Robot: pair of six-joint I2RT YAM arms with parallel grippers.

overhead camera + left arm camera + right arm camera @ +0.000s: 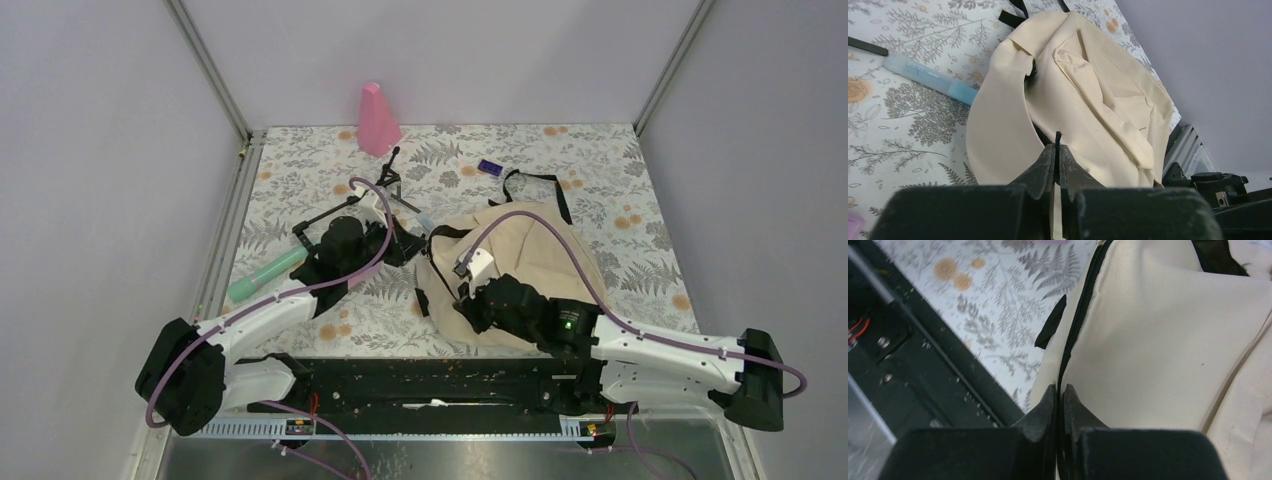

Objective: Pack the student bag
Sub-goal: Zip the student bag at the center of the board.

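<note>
The student bag (535, 255) is a cream fabric backpack lying flat right of the table's middle, with black straps at its far end. My left gripper (408, 246) is at the bag's left edge. In the left wrist view it (1057, 147) is shut on a thin black zipper pull, with the bag (1098, 95) spread just beyond. My right gripper (468, 300) is at the bag's near left edge. In the right wrist view it (1059, 392) is shut on the bag's black zipper seam (1075, 330), with cream fabric (1168, 340) to the right.
A pink cone-shaped object (377, 120) stands at the back. A green tube (265, 275) lies left, under the left arm. A small purple item (489, 167) lies behind the bag and a black stand (390, 172) left of the bag. A light blue pen (928, 77) lies left of the bag.
</note>
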